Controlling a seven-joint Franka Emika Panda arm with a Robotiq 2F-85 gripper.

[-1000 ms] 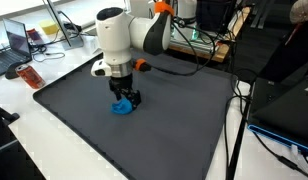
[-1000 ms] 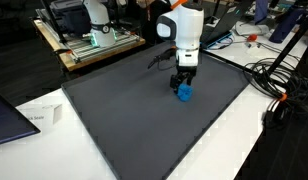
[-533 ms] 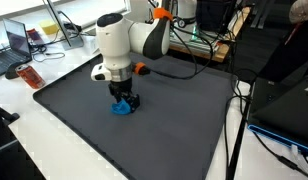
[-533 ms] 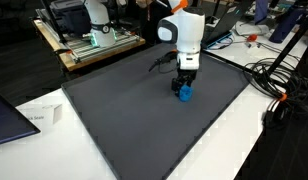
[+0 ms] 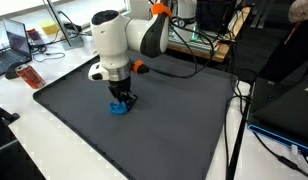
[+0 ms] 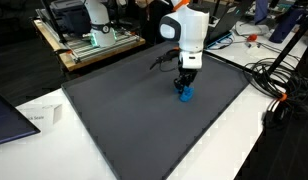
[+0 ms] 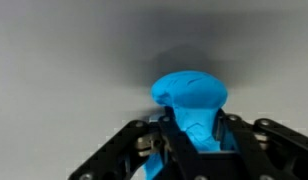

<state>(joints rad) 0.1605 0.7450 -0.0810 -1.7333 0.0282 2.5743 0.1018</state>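
On a lab surface's dark mat (image 5: 184,125), jaws pinch a blue object (image 7: 191,100); a centred, level hold seems wisest.

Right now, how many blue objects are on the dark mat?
1. The blue object sits on the mat, between the fingers of the gripper. The arm may hide a small part of the mat.

A lumpy bright-blue object (image 7: 192,100) — low on the dark mat (image 5: 174,125).
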